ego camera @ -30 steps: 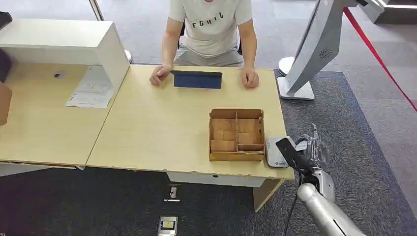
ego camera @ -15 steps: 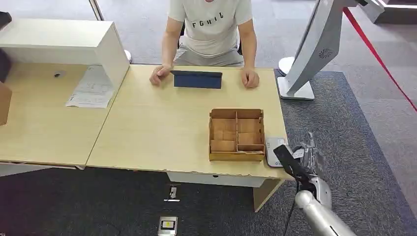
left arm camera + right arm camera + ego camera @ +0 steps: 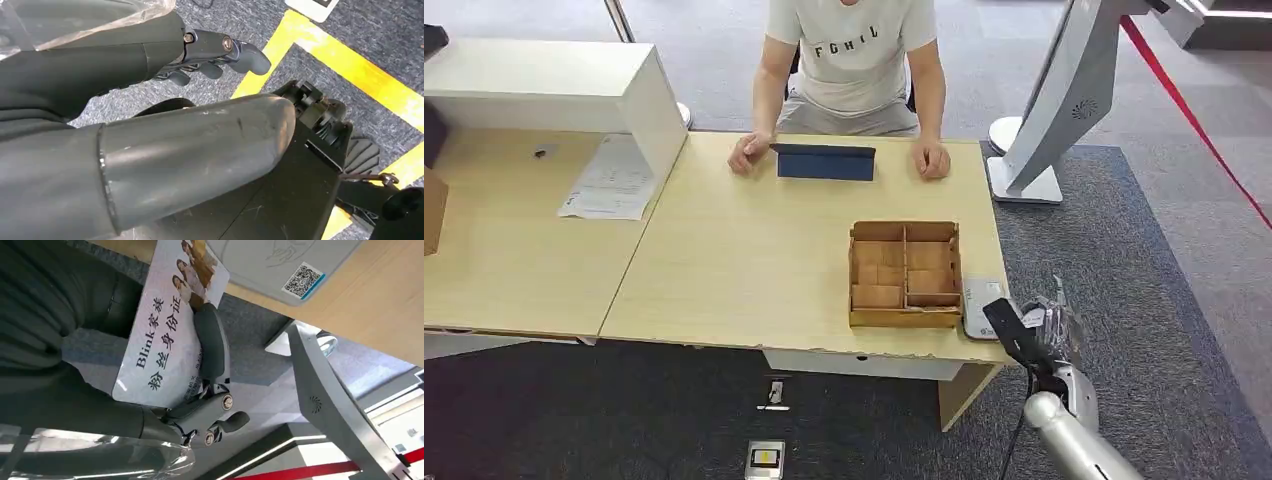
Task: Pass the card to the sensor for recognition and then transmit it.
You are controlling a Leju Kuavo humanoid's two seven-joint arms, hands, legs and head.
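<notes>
Head view: the right hand hangs just off the near right corner of the table, its fingers closed on the card, a small pale sliver here. The grey sensor lies flat on the table, right beside the wooden compartment box, and the card sits just past the sensor's outer edge, not yet over it.

Left wrist view: the left hand hangs over the floor, fingers nearly straight and holding nothing.

Right wrist view: the card is white and glossy, with printed characters, the word "Blink" and a small group photo at one end. A finger lies across its face. It looks thin, light, stiff and likely slippery, so an edge pinch that leaves the face clear should suit.
</notes>
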